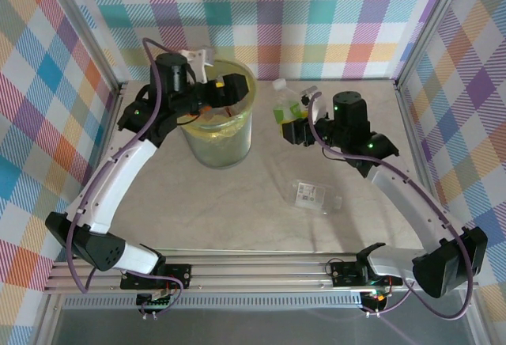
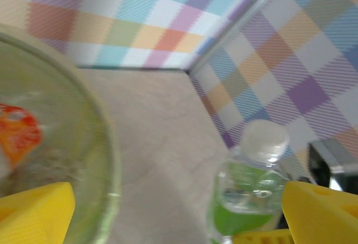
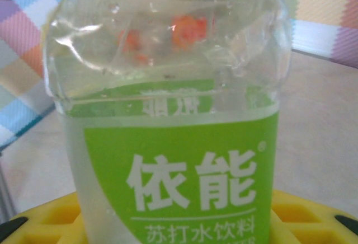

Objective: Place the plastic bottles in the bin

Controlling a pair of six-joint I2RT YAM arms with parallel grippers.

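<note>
Bottle, green label, 依能 苏打水饮料

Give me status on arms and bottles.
Left gripper open, over the bin mouth. Right gripper shut on green-label bottle, right of bin. One clear bottle lying on table. Left gripper may block the drop.

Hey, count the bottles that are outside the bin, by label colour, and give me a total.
Green-label bottle: 1
White-label bottle: 1
Total outside the bin: 2
</note>
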